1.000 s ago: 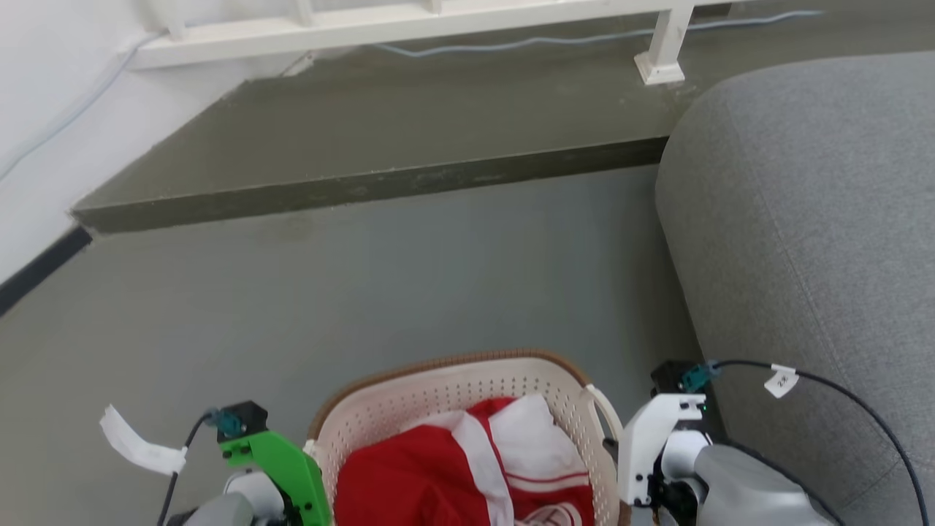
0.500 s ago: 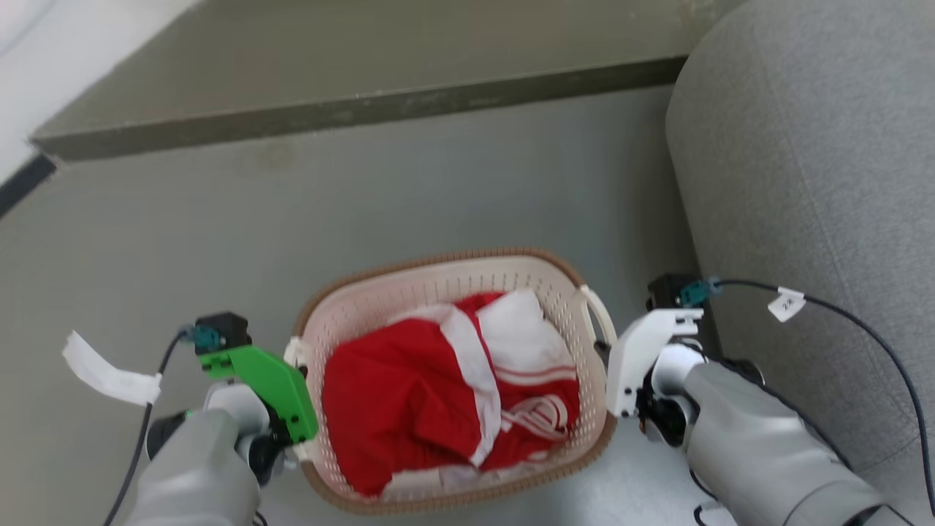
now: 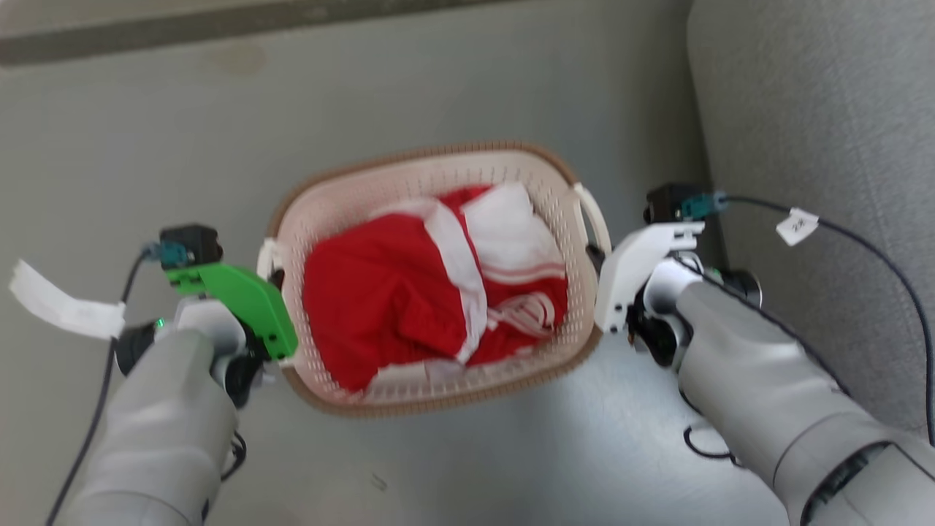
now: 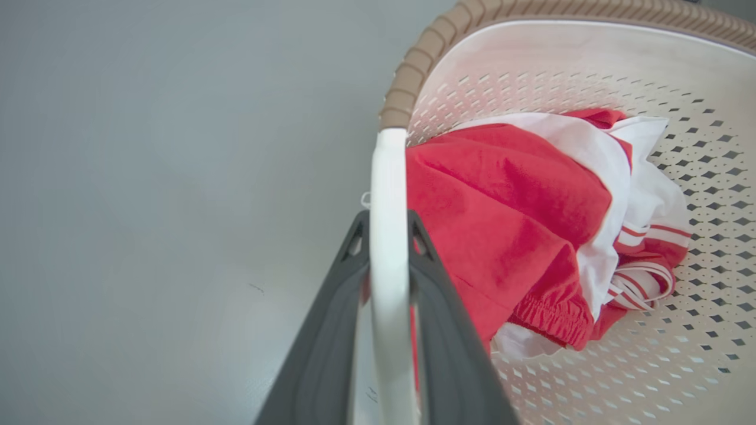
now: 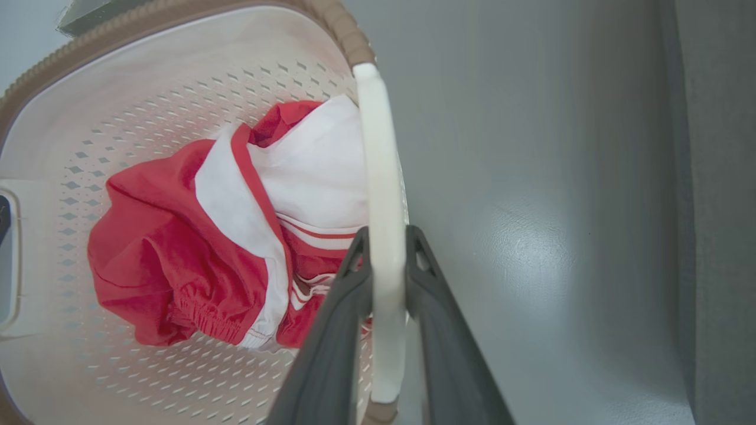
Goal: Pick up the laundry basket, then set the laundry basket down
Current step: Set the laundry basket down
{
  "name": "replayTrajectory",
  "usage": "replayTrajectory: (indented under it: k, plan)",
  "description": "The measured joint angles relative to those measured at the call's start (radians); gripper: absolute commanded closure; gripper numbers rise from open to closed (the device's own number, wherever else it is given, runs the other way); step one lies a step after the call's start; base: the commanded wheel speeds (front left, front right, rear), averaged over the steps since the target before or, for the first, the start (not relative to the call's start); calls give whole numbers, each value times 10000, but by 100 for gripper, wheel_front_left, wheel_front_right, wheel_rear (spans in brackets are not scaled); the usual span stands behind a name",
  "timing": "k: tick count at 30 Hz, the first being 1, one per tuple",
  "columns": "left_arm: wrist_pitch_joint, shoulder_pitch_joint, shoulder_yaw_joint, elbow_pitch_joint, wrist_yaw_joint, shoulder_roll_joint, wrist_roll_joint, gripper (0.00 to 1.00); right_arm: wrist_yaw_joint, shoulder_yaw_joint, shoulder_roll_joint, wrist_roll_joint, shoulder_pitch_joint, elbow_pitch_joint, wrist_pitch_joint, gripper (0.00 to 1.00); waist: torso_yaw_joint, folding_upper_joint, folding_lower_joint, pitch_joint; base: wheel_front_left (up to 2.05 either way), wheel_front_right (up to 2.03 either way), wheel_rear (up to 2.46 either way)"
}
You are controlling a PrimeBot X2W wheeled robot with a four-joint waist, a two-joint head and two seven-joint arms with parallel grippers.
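The laundry basket (image 3: 343,201) sits at the centre of the head view, between the two arms and above the grey floor (image 3: 438,453). I cannot tell whether its base touches the floor. It is a rounded rectangle of cream plastic. The walls are pierced all over with small diamond holes, and the rim is a ribbed brown band that looks woven.

The left fingers (image 4: 331,342) are pressed together on the left handle (image 4: 387,177), a smooth white loop that runs up between them in the left wrist view. The right fingers (image 5: 333,342) pinch the right handle (image 5: 375,147) the same way.

The handles look like the right places to hold. They are stiff, narrow enough to sit between the pads, and set opposite each other, so the load should hang level. The plastic is glossy and probably slick, so the basket may swing or slide in the grip if one arm leads the other.

The thin perforated walls should flex a little without breaking. The weight is probably small. Inside there is only soft clothing (image 3: 380,292), matte red and white fabric with a gathered elastic edge, crumpled loosely in the middle. It should shift harmlessly.

A grey upholstered sofa (image 3: 818,109) fills the right edge of the frame, close beside the right arm.
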Motion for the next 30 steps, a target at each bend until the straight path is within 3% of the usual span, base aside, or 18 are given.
replayTrajectory:
  k: [13,30]
  plan:
    - [-516,-1436,-40,-313,0,286,334,100,-336,-21,8,-313,-1583,-48,-591,100,-77,0,2,1822,0,0,0]
    - [-1051,-3113,-25,-568,0,520,514,100,-527,-215,-35,-523,-3432,4,-1233,100,-104,0,1,4042,0,0,0]
